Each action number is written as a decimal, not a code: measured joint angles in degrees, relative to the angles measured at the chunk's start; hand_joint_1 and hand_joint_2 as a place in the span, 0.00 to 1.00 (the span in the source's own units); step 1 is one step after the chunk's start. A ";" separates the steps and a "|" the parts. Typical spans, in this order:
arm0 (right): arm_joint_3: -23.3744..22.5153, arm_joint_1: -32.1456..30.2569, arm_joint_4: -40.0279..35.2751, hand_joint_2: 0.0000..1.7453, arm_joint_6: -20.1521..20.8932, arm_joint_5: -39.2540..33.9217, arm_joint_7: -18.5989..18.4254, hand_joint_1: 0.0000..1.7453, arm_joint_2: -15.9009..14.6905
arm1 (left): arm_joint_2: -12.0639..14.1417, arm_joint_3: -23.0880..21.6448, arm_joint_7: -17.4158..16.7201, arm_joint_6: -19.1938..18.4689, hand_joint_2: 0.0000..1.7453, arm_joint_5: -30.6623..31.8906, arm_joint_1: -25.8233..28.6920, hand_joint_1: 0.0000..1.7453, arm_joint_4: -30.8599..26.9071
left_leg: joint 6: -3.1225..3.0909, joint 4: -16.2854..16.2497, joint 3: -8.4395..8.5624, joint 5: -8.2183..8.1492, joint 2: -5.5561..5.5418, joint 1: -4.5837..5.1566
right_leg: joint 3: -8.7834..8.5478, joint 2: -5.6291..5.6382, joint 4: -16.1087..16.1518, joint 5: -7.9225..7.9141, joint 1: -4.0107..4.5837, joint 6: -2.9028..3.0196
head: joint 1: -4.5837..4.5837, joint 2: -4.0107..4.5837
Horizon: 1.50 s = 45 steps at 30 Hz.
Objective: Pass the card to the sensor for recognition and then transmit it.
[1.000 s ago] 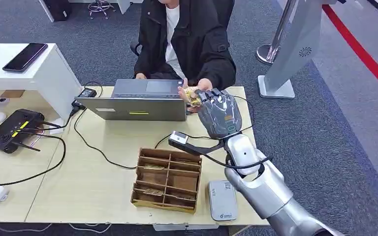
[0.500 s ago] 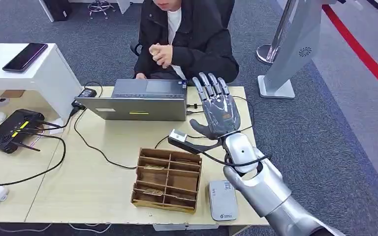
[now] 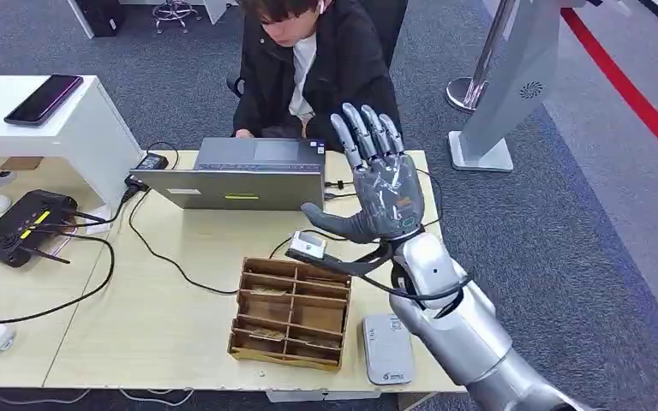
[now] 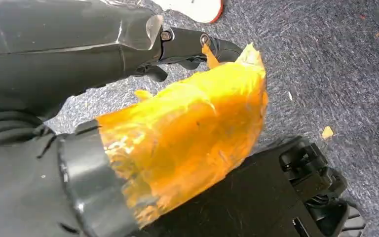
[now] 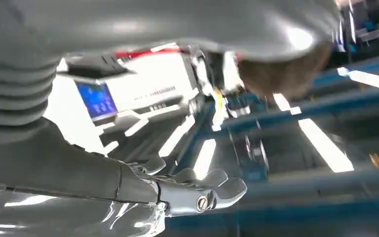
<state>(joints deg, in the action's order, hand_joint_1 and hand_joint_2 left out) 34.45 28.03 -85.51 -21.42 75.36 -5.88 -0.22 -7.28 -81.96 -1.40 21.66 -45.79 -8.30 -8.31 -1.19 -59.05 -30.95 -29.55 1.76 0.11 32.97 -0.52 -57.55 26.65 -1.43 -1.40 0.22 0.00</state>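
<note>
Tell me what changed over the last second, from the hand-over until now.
The right hand, which a second ago held a card out to the person's hand over the laptop, has let it go: the person took it and drew that hand back. The hand now stands raised, fingers spread, holding nothing. The card box, the sensor and the cables stayed put.

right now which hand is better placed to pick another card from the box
Right. The right hand is raised open over the table, just beyond the cardboard card box. The left hand hangs low over the carpet floor, away from the tabletop.
</note>
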 joint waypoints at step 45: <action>-8.24 -10.73 -25.11 0.00 29.31 -85.57 27.69 0.00 -0.83 | 0.07 0.00 2.53 1.79 0.00 -1.70 1.03 0.00 0.02 | 0.00 0.00 -0.01 -0.01 0.00 -0.01 | 0.00 -0.01 0.00 0.00 0.00 0.00 | -0.02 0.00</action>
<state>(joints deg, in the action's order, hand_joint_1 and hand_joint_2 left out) 26.21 17.30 -110.62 7.89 -10.21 21.81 -1.05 -7.21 -81.96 1.14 23.45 -47.50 -7.27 -8.28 -1.19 -59.05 -30.96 -29.55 1.75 0.10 32.97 -0.53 -57.55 26.66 -1.43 -1.40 0.20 0.00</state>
